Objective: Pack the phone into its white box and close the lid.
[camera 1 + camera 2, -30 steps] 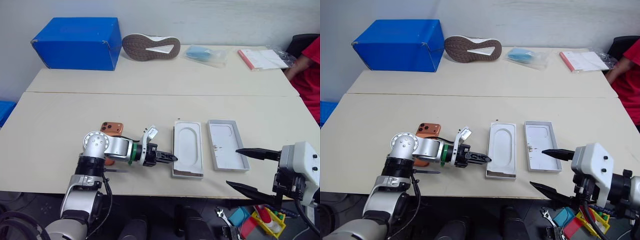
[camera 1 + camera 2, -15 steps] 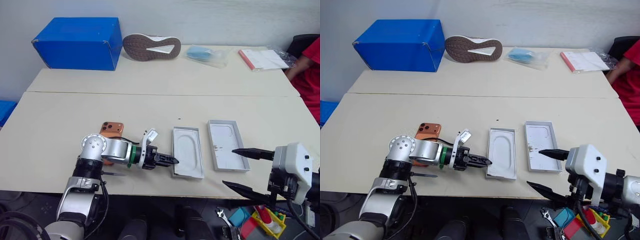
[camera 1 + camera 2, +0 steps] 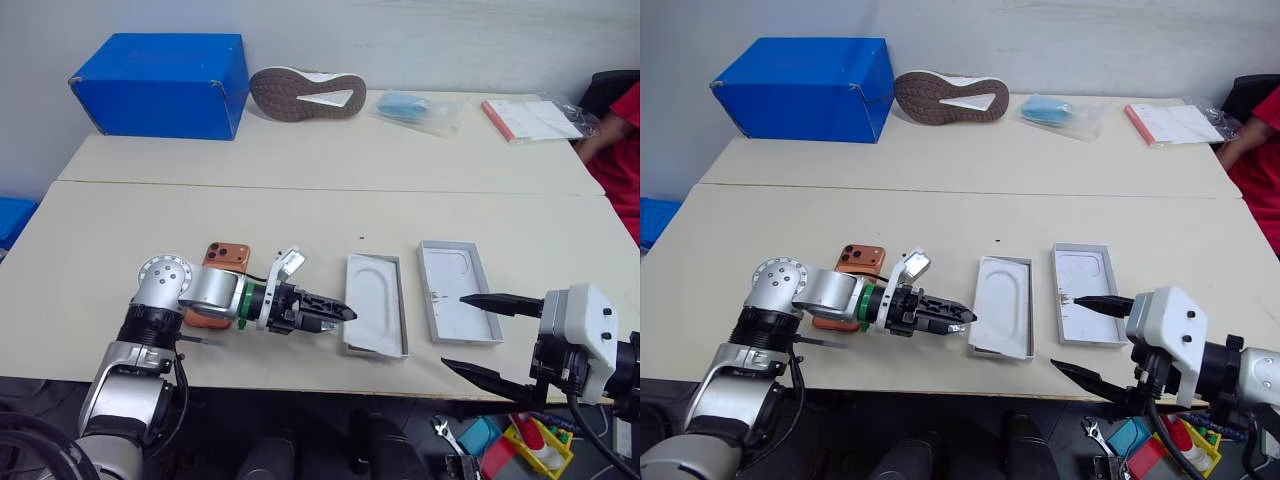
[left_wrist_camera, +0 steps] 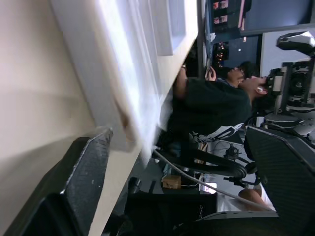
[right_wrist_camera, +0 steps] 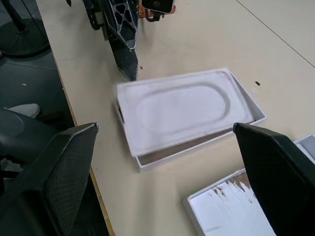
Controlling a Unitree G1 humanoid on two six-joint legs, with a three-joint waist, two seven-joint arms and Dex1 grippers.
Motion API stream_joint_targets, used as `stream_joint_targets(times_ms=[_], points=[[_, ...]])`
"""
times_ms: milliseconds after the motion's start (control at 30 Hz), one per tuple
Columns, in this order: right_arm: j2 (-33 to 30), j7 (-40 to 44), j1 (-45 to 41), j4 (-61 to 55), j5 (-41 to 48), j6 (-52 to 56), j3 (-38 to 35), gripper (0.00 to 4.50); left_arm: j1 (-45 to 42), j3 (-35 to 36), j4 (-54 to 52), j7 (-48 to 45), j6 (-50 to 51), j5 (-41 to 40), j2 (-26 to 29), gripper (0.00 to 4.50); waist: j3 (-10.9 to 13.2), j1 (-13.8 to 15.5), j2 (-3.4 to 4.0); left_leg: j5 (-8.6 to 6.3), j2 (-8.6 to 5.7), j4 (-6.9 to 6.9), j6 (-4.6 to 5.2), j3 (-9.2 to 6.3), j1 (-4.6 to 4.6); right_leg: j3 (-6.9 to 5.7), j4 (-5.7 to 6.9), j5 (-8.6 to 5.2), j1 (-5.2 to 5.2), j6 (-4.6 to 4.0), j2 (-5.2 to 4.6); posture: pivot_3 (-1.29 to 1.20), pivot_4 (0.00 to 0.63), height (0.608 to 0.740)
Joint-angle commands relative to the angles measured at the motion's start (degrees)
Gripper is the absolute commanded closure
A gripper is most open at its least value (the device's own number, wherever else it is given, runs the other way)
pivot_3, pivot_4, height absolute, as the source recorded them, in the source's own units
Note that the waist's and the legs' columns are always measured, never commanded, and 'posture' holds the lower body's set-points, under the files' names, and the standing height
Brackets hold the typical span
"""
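The orange phone (image 3: 222, 258) lies camera side up on the table, partly behind my left arm. Right of it sits the white box, open side up, with a white moulded insert (image 3: 374, 298) lying tilted in it. Further right is the lid, whose pale floor has a brown smear. My left gripper (image 3: 335, 315) is open, lying low just left of the white box and its insert (image 5: 177, 105), holding nothing. Near the table's front edge my right gripper (image 3: 480, 338) hangs wide open and empty, just in front of the lid.
On the far table stand a big blue box (image 3: 160, 85), a shoe on its side (image 3: 305, 93), a plastic bag (image 3: 410, 108) and papers (image 3: 525, 118). A person's red sleeve (image 3: 620, 140) shows at the right edge. A seam (image 3: 320, 182) joins the two tables.
My left gripper, shut at the white box's left edge a second ago, has opened and risen slightly. The right arm has stayed put.
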Motion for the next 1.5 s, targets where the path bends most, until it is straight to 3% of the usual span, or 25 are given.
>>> stream_joint_targets(times_ms=[33, 233, 400, 500, 633, 733, 900, 933, 967, 1167, 1500], points=[[-0.1, 0.0, -0.3, 0.1, -0.5, -1.2, 0.3, 0.0, -1.4, -0.2, -0.5, -1.8, -0.3, -3.0, 0.2, 0.04, 0.0, -0.1, 0.0, 0.0, 0.0, 0.0, 0.0, 0.0, 0.0, 0.0, 0.01, 0.0, 0.0, 0.0, 0.01, 0.0, 0.15, 0.74], [0.1, -0.1, -1.0, 0.3, -0.9, -1.5, 1.1, 0.0, -1.1, 0.0, -0.6, -2.9, -0.2, -1.7, 2.3, 0.04, 0.0, -0.4, 0.0, 0.01, 0.01, -0.01, -0.02, 0.0, 0.01, 0.01, 0.03, 0.0, -0.03, -0.01, 0.02, 0.0, 0.15, 0.74], [-0.7, 0.7, -3.3, 1.4, 0.3, -1.5, 2.6, 0.0, -0.2, 4.1, -3.7, -10.1, 0.5, 3.4, 8.3, 0.04, 0.0, -0.5, 0.0, 0.01, 0.01, -0.02, -0.02, 0.0, 0.0, 0.0, 0.04, -0.01, -0.05, -0.02, 0.03, 0.0, 0.15, 0.74], [-2.0, 0.7, -8.3, 4.1, 0.3, -1.2, 6.7, 0.0, 2.9, 7.3, -9.4, -19.1, 0.3, 8.5, 14.3, 0.57, 0.0, -1.4, 0.01, 0.01, 0.03, -0.03, -0.02, 0.0, 0.0, -0.01, 0.03, -0.03, -0.05, -0.05, 0.03, 0.0, 0.15, 0.74], [-3.0, 0.5, -15.8, 8.5, -2.0, -1.4, 14.6, 0.94, 8.7, 6.7, -17.9, -34.9, -6.5, 20.3, 23.3, 1.78, 0.0, -2.0, 0.04, 0.0, 0.03, -0.1, -0.03, 0.0, 0.02, -0.04, 0.02, -0.08, -0.06, -0.13, 0.02, 0.0, 0.15, 0.74], [-3.2, 1.1, -20.7, 11.2, -4.1, -1.8, 20.2, 2.09, 11.4, 6.5, -19.0, -45.1, -12.5, 27.9, 28.8, 2.8, 0.1, -1.8, 0.08, 0.0, 0.08, -0.11, -0.05, -0.01, -0.01, -0.15, 0.02, -0.14, -0.1, -0.25, 0.01, 0.0, 0.15, 0.74], [-3.0, 2.5, -26.3, 15.3, -8.3, -3.0, 27.7, 3.74, 14.8, 8.0, -22.7, -57.0, -20.2, 34.6, 33.3, 4.37, 0.1, -1.6, 0.1, -0.01, 0.08, -0.1, -0.03, -0.13, -0.1, -0.32, -0.05, -0.17, -0.08, -0.3, -0.06, 0.0, 0.15, 0.74], [-2.9, 2.4, -27.3, 16.3, -9.9, -3.2, 29.6, 4.16, 15.4, 8.6, -23.8, -59.4, -21.8, 35.2, 33.5, 4.5, 0.1, -1.6, 0.1, -0.01, 0.09, -0.11, -0.02, -0.17, -0.13, -0.35, -0.12, -0.17, -0.08, -0.3, -0.07, 0.0, 0.15, 0.74], [-2.6, 1.7, -28.5, 17.4, -11.7, -3.0, 31.8, 4.48, 15.8, 9.4, -25.0, -61.8, -23.8, 35.7, 33.3, 4.5, 0.1, -1.6, 0.1, -0.03, 0.09, -0.12, 0.01, -0.17, -0.14, -0.36, -0.14, -0.17, -0.08, -0.3, -0.08, 0.0, 0.15, 0.74], [2.1, -7.4, -35.9, 22.7, -23.2, -0.4, 42.0, 4.48, 11.3, 6.8, -29.9, -69.3, -35.4, 43.4, 30.1, 4.5, 0.1, -1.7, 0.11, -0.04, 0.11, -0.11, 0.02, -0.26, -0.28, -0.48, -0.25, -0.17, -0.12, -0.3, -0.1, 0.0, 0.15, 0.74], [11.2, -16.3, -42.5, 30.4, -36.3, 0.0, 50.4, 4.48, 6.9, 2.6, -30.9, -73.2, -40.3, 50.9, 25.9, 4.5, 0.1, -2.0, 0.11, -0.03, 0.12, -0.04, 0.01, -0.31, -0.73, -0.59, 0.04, -0.16, -0.58, -0.28, -0.06, 0.0, 0.15, 0.74]])
